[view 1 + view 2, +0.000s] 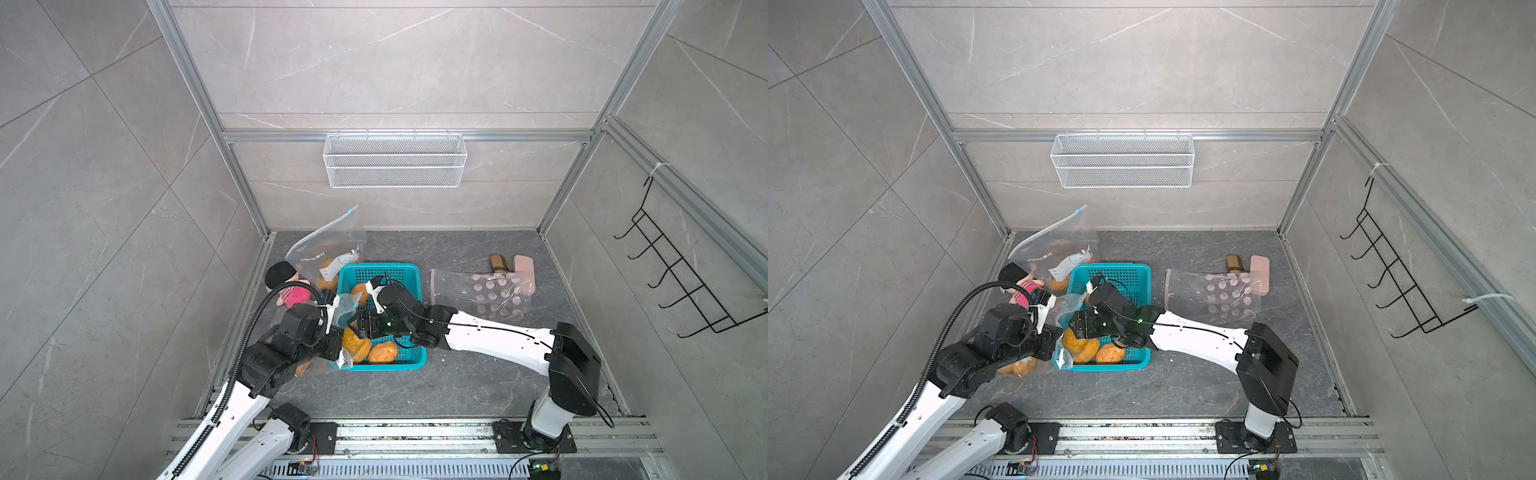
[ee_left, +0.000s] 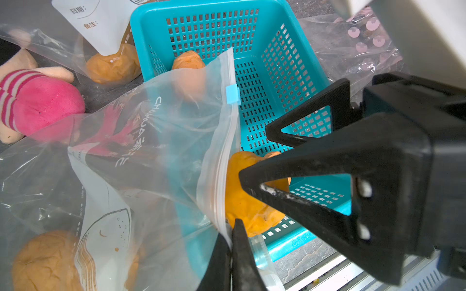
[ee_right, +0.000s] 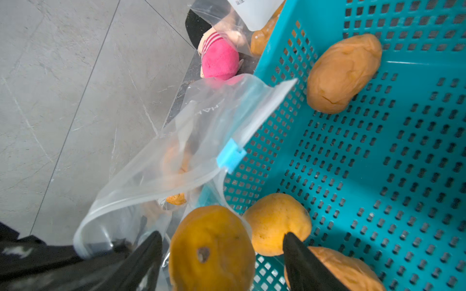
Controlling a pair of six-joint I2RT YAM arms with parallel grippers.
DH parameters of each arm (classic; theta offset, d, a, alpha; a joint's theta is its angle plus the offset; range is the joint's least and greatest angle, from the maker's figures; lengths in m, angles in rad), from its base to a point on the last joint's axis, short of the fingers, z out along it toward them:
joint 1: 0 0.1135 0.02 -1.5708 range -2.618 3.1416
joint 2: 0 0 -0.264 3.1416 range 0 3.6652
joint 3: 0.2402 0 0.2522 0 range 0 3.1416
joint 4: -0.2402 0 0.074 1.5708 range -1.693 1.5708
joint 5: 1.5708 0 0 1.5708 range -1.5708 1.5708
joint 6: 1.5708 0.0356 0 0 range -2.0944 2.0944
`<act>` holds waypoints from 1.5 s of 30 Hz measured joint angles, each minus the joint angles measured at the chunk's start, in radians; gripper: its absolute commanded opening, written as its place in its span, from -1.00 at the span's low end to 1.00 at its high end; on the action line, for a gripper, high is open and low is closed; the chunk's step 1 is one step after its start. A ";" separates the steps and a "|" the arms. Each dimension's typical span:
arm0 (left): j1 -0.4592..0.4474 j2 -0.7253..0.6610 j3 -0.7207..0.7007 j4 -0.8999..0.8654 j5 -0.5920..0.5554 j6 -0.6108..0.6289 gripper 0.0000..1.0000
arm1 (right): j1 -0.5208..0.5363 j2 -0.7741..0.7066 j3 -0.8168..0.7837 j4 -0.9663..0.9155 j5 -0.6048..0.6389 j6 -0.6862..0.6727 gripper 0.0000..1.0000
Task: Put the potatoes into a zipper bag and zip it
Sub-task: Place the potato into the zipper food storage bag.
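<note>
Potatoes (image 3: 211,249): I count four loose in the teal basket (image 3: 403,151) in the right wrist view, three bunched at its near end and one alone by the far wall. More show orange through the clear zipper bag (image 2: 151,151), one of them lying at its bottom. The zipper bag hangs just left of the basket, its open mouth held up above the basket's left rim, with the blue slider (image 2: 232,94) partway along the zip track. Left pincer (image 2: 231,226): closed flat on the bag's zip edge. Right pincer (image 3: 222,238): jaws spread wide over the nearest potato, holding nothing I can see; the bag's lip lies between one finger and that potato. Surroundings: a second bag (image 1: 328,245), with a white label and a potato inside, leans at the basket's far left corner. A pink plush doll (image 1: 293,293) lies just beside both bags. A spotted bag (image 1: 486,295), a pink block (image 1: 524,266) and a small brown object (image 1: 497,262) sit to the right, well apart.
</note>
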 measured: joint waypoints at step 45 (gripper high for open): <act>0.000 -0.059 -0.005 0.000 0.019 0.002 -1.00 | 0.000 0.072 -0.032 0.032 -0.162 0.073 0.09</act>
